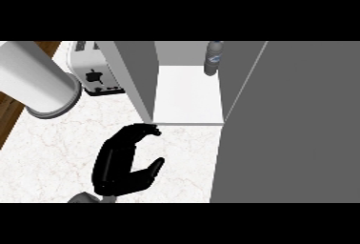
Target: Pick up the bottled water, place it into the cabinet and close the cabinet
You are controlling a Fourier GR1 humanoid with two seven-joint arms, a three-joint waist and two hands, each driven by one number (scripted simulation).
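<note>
As the left hand (121, 164) reaches up from the lower edge of the head view, its fingers arch loosely with the thumb spread, and it grasps nothing. Its fingertips (146, 128) sit at the bottom left front corner of the cabinet's frame (134, 71), touching it or just short of it; I cannot tell which. The right hand does not show.

The cabinet (186, 95) stands open beyond that corner. The bottled water (215, 58) is upright at the back right of its white shelf, so placing looks done and closing appears to be the step in hand. The door on the right hangs wide open. A toaster (95, 71) and a white cylinder (35, 81) stand to the left on the counter (49, 157).

The open door on the right still needs to be swung leftward to close.
</note>
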